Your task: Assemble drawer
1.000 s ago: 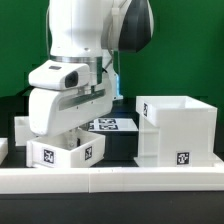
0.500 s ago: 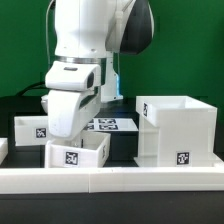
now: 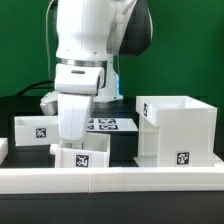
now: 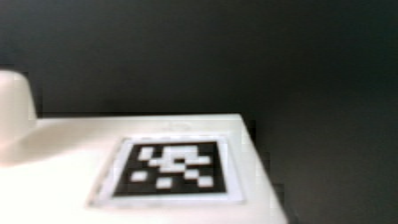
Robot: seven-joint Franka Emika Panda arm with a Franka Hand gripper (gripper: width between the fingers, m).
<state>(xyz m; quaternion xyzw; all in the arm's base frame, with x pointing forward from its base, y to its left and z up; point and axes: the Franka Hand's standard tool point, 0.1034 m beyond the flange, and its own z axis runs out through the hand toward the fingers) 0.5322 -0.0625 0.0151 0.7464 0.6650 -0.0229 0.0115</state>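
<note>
The near tray point(image 3: 90, 158) of the drawer sits low at the front, just behind the rail, with one tag facing the camera. My gripper point(image 3: 72, 146) points straight down onto its back wall and is shut on it; the fingertips are hidden behind the tray. The second tray point(image 3: 34, 128) lies at the exterior view's left. The tall shell point(image 3: 178, 132) stands at the right, open side up. In the wrist view a white face of the near tray point(image 4: 71, 140) with a tag fills the lower part, blurred and very close.
The marker board point(image 3: 113, 125) lies flat behind the gripper, between the trays and the shell. The long low white rail point(image 3: 130, 181) runs along the front edge. A white piece point(image 3: 3, 150) shows at the far left edge.
The arm has stayed in place and turned its wrist. The near tray turned with it and came down lower.
</note>
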